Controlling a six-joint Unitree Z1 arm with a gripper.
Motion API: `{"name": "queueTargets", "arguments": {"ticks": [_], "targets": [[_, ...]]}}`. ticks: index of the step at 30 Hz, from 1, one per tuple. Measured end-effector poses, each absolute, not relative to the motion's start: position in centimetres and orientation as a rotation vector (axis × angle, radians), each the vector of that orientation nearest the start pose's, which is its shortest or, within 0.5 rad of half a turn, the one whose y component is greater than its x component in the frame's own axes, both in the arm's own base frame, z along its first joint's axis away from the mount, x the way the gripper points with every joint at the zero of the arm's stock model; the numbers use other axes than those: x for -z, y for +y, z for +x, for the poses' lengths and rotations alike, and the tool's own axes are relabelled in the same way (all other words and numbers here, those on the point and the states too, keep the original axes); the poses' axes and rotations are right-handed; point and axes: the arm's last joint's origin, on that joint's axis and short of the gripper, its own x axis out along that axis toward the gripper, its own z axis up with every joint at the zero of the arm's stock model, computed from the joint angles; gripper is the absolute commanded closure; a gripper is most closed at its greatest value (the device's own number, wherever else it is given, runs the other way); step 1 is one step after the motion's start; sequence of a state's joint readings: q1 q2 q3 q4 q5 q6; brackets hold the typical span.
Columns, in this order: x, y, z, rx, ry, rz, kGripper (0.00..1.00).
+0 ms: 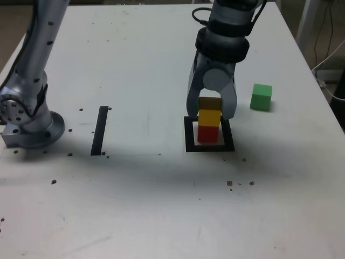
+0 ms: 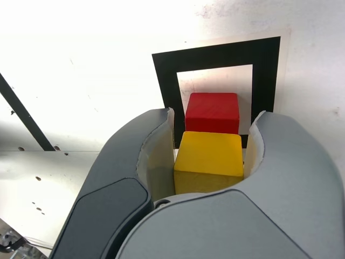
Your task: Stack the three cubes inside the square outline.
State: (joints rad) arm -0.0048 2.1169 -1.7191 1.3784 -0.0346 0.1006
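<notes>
Yellow cube (image 2: 209, 157): here it is, directly above the red in the exterior view, between the fingertips; whether its underside touches is impossible to call.
Red cube (image 1: 208, 134): down inside the square outline (image 1: 228, 147), the base of this stack, black border around it.
Gripper (image 2: 209, 154): pinching the yellow cube, one finger on either side, both pointing down at the outline!
The key line: yellow over red, straight up and down in the exterior view; in the wrist view part of the red shows past yellow's edge, so the alignment deserves a careful look.
Long axis: none to speak of, these are cubes; what counts is faces lining up, and they look close to parallel.
Next call: settle yellow squarely on red, then spread the fingers evenly and rise straight, I'd say.
Danger: a sideways drag on release could shove yellow off its perch.
Green cube (image 1: 261, 97): on the table (image 1: 291, 178), outside the outline, off to the exterior view's right and farther back; one arm (image 1: 221, 35) to fetch it.
Scoreboard: red placed, yellow nearly home by my reckoning, green to come.
</notes>
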Motion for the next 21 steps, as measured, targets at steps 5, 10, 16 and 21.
{"name": "queueTargets", "arguments": {"ticks": [5,10,16,21], "targets": [[-25.2,-0.4,38.1,0.118,1.769,0.047,0.73],[-24.9,-0.3,38.1,0.119,1.767,0.047,0.64],[-24.4,-0.2,38.1,0.121,1.762,0.042,0.18],[-23.7,-0.1,38.1,0.121,1.767,0.039,0.02]]}}
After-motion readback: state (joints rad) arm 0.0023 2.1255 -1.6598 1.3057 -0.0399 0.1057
